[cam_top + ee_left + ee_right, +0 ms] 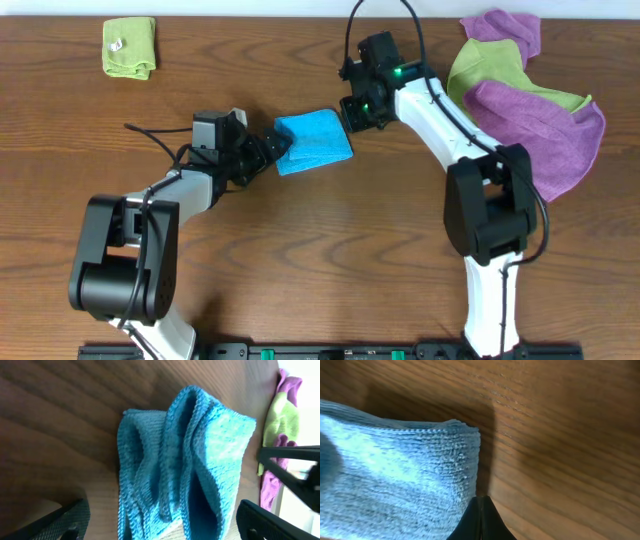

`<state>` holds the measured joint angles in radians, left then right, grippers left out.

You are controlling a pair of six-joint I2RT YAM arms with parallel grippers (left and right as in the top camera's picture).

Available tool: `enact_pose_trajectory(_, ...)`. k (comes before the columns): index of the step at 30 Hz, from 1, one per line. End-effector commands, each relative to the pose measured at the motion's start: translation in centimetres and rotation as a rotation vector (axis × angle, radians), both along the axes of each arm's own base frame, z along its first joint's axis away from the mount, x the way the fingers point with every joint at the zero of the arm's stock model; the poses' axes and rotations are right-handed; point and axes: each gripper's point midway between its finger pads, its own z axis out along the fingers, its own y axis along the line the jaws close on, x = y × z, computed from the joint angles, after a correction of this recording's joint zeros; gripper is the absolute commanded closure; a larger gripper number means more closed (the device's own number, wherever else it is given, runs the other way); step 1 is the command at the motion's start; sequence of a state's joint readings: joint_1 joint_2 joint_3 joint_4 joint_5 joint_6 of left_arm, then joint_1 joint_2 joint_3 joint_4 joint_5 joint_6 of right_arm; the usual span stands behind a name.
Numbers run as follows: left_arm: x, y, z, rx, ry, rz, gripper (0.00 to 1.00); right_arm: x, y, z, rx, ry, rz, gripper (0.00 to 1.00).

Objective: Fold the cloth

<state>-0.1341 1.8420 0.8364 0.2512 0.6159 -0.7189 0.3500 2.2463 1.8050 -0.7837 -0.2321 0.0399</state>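
Several layers of looped terry show along the near edge of the cloth [200,460], a bright sky-blue square folded into a small, thick rectangle. It lies on the wood-grain table [330,250] near the middle, between the two arms. In the left wrist view the folds stand up as soft ridges with stitched hems, and one pocket gapes at the lower right. The left gripper [279,148] sits at the cloth's left end with its black fingers [65,520] spread wide, one to each side of the folded edge, clasping nothing. The right gripper [352,112] is at the cloth's upper right corner. Its fingers [491,525] are pressed together into a dark wedge whose tip meets the hemmed edge, and whether any fabric is pinched between them cannot be told. In the right wrist view the pile looks fine and nubbly, paler where light falls on it. A lime-green cloth [130,47], folded into a neat small block, lies at the far left corner of the table. At the far right, purple cloths [560,130] and a second lime-green cloth [500,75] lie crumpled in a loose heap, well apart from the blue one
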Motion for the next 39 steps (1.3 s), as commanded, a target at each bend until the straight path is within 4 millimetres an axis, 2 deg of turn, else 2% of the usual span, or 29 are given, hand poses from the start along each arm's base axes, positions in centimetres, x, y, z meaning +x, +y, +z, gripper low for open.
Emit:
enact_pose_trajectory(1, -0.7, 0.0, -2.4, 0.006, 0.073, 0.019, 0.05, -0.1, -0.1, -1.5, -0.003, 0.023, 0.015, 0.99)
enact_pose_trajectory(6, -0.3, 0.1, -2.4, 0.01, 0.06, 0.027, 0.05, -0.3, -0.2, -3.0, -0.01, 0.048, 0.01, 0.99)
enact_pose_trajectory(11, -0.7, -0.1, -3.6, 0.014, 0.087, 0.022, 0.05, -0.3, -0.1, -3.9, -0.012, 0.063, 0.002, 0.99)
enact_pose_trajectory(17, -0.9, -0.9, -4.8, -0.009, 0.118, 0.023, 0.05, -0.4, 0.5, -3.9, -0.006, 0.059, 0.007, 0.99)
enact_pose_trajectory(23, -1.3, -2.0, -5.1, -0.01, 0.122, 0.002, 0.05, -0.9, 2.3, -3.7, 0.036, 0.062, 0.043, 0.99)
enact_pose_trajectory(29, -1.4, -2.4, -5.1, -0.004, 0.121, -0.007, 0.05, -1.1, 2.6, -3.7, 0.035, 0.061, 0.051, 0.99)
enact_pose_trajectory(31, -1.5, -2.4, -5.2, -0.003, 0.123, -0.007, 0.0, -1.1, 2.6, -3.7, 0.035, 0.061, 0.05, 0.99)
enact_pose_trajectory(34, -1.5, -2.4, -5.2, -0.001, 0.121, -0.009, 0.41, -1.1, 2.6, -3.7, 0.035, 0.062, 0.05, 0.99)
enact_pose_trajectory(36, -1.5, -2.3, -5.2, -0.001, 0.121, -0.008, 0.74, -1.2, 2.6, -3.7, 0.034, 0.065, 0.05, 0.99)
enact_pose_trajectory(38, -1.4, -2.3, -5.2, 0.0, 0.12, -0.007, 0.91, -1.3, 2.5, -3.8, 0.031, 0.072, 0.05, 0.99)
enact_pose_trajectory(39, -1.4, -2.3, -5.1, -0.001, 0.116, -0.007, 0.94, -1.4, 2.4, -3.8, 0.03, 0.076, 0.049, 0.99)
